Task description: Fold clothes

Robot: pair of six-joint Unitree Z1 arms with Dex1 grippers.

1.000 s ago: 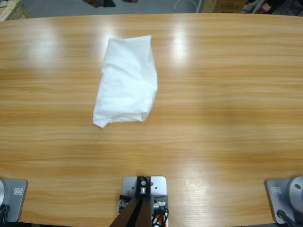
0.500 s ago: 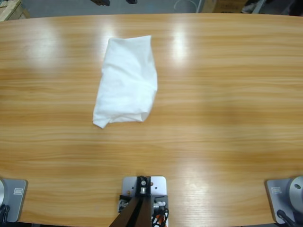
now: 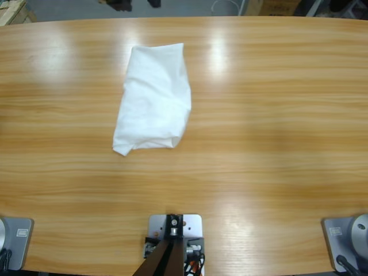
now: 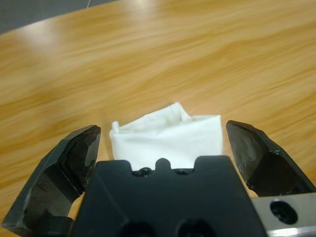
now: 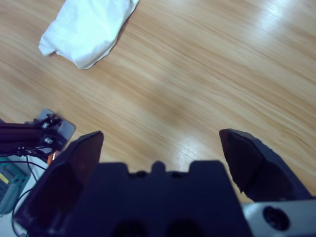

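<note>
One folded white T-shirt (image 3: 153,99) on table (image 3: 276,115), both grippers apparently open

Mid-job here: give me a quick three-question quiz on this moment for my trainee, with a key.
1. True or false: a gripper is holding the T-shirt.
2. How do the left gripper and right gripper stand? A both open, B both shut, C one of each.
3. What state is the T-shirt in on the table?

Key: 1 false, both grippers are clear of it. 2 A. 3 Folded into a compact bundle, lying flat.
</note>
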